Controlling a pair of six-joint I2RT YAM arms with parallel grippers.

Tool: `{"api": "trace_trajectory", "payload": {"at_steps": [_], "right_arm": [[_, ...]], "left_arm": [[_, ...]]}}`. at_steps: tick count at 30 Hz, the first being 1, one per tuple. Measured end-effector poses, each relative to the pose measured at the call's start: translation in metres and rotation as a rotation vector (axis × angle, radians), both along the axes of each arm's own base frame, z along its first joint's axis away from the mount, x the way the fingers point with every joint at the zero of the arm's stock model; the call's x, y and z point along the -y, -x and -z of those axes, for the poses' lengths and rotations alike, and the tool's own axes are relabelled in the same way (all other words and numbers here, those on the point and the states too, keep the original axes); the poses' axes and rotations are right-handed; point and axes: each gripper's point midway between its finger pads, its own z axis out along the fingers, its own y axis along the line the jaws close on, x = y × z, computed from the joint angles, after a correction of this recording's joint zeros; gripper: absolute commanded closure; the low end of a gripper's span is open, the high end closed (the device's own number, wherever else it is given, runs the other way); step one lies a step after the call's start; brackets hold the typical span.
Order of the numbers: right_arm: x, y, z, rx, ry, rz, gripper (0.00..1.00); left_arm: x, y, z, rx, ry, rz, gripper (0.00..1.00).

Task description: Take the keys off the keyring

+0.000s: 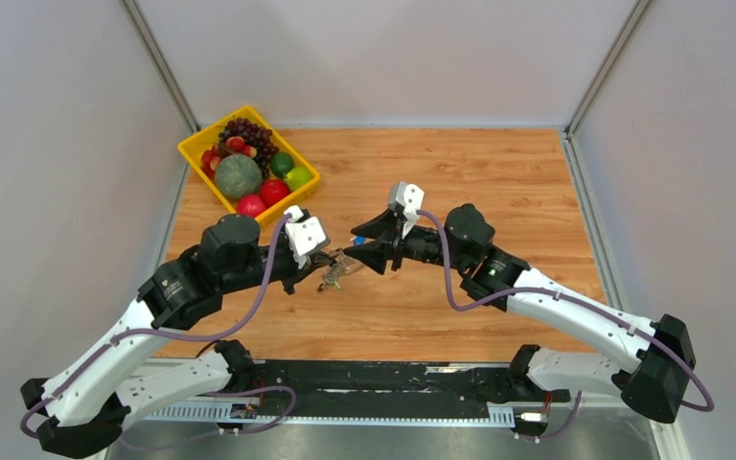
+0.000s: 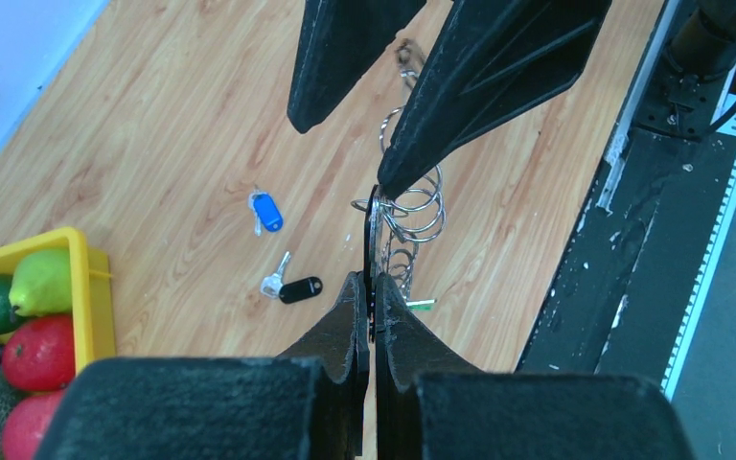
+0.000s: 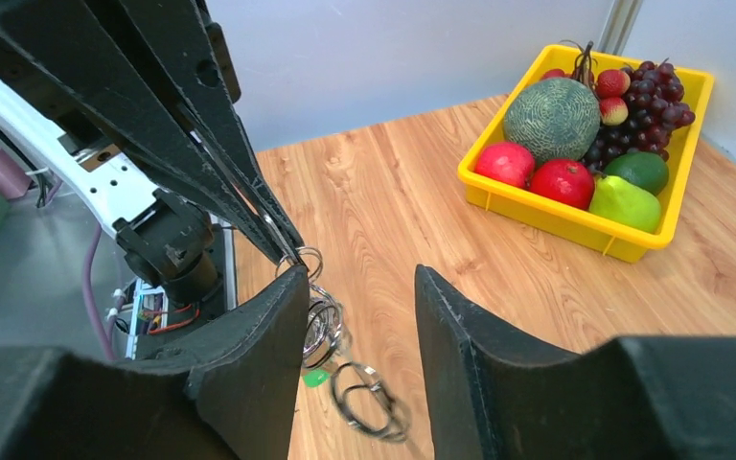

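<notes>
The left gripper [image 2: 371,280] is clamped shut on the thin silver wire keyring [image 2: 422,216], which it holds above the wooden surface [image 2: 172,144]. The right gripper [image 3: 359,278] stands open against it. Beyond, a blue-tagged key [image 2: 265,211] and a black-tagged key [image 2: 292,287] lie freed. The hanging silver keys [image 1: 331,278] likely remain threaded.

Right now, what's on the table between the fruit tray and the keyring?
Two keys lie on bare wood: a blue-tagged key and a black-tagged key, both apart from the tray and the keyring. The left wrist view shows it.
</notes>
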Motion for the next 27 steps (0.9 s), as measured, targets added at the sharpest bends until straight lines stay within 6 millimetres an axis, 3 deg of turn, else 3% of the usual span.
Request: {"api": "trace_trajectory", "payload": {"at_steps": [6, 13, 27], "right_arm": [[-0.002, -0.007, 0.007, -0.017, 0.015, 0.017, 0.50], [0.004, -0.019, -0.006, 0.000, -0.007, 0.050, 0.52], [0.003, -0.008, 0.006, -0.032, 0.037, -0.004, 0.54]], "left_arm": [[-0.001, -0.002, 0.003, 0.002, -0.006, -0.003, 1.00], [0.001, 0.001, 0.007, -0.007, -0.011, 0.017, 1.00], [0.000, 0.002, 0.006, 0.004, -0.011, 0.024, 1.00]]}}
